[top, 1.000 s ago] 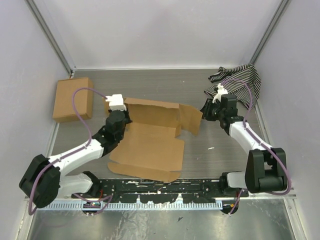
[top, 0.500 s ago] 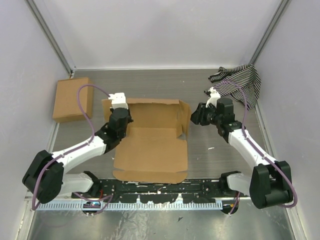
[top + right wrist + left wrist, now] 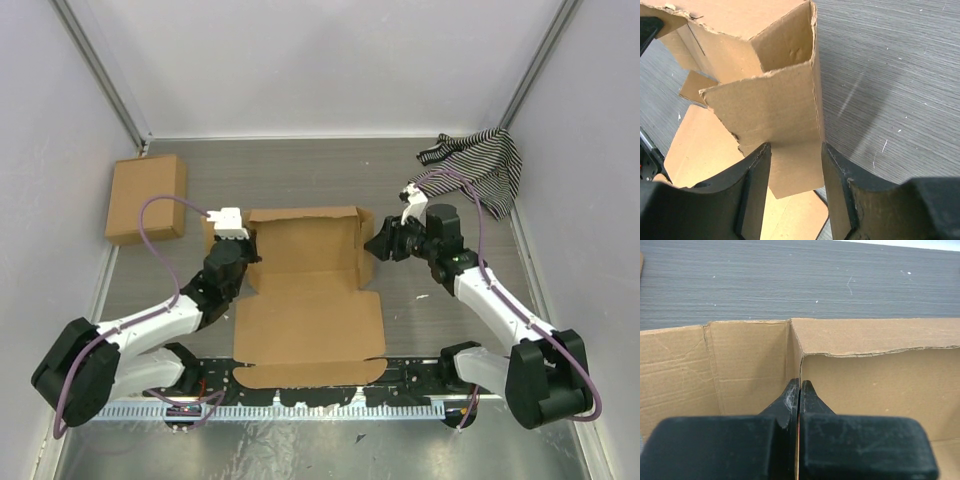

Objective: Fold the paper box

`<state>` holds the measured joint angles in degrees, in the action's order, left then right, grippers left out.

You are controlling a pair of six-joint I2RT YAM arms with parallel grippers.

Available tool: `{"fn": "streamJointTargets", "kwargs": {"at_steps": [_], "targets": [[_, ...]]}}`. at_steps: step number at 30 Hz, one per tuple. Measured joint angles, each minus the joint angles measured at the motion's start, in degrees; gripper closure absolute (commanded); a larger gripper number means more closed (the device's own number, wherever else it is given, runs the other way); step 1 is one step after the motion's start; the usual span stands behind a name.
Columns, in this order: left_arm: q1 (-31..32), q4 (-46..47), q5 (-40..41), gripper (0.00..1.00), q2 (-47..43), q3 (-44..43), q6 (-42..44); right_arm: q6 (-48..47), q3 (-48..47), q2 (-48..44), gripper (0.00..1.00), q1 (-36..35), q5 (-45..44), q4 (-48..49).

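- The paper box (image 3: 305, 300) has slid nearer and squared up, and its right flap, splayed out a second ago, now stands upright.
- The left gripper (image 3: 243, 258) (image 3: 799, 390) is pinched tight on the box's left wall, at its far-left corner.
- The right gripper (image 3: 376, 246) (image 3: 795, 147) has its fingers apart, both on the outer side of the right flap.
- The box lies mid-table (image 3: 300, 175), with its near panel flat.
- A second box (image 3: 146, 197) sits far left, and a striped cloth (image 3: 480, 165) far right.

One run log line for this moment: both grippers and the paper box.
left gripper: shut on paper box wall | right gripper: open, at side flap's outer face | box: back and side walls raised, front panel flat
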<state>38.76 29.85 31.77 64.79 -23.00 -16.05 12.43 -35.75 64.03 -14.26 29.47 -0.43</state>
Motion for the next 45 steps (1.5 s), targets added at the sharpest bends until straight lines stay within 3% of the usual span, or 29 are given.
{"fn": "streamJointTargets", "kwargs": {"at_steps": [11,16,21,45], "targets": [[0.02,1.51,-2.75,1.00,-9.18,4.13,0.87,-0.28,0.81,-3.63,0.48,-0.28,0.20,0.24],[0.00,2.49,-2.78,1.00,-12.09,6.73,0.94,-0.50,1.36,-3.91,0.48,-3.58,-0.83,0.09],[0.00,4.61,-3.02,1.00,-12.50,8.50,0.90,-1.01,3.04,-3.98,0.48,-7.06,-2.54,0.48],[0.04,4.57,-3.52,1.00,-7.61,7.98,-1.11,-3.39,5.73,-3.87,0.48,-7.89,-6.03,4.63]]}}
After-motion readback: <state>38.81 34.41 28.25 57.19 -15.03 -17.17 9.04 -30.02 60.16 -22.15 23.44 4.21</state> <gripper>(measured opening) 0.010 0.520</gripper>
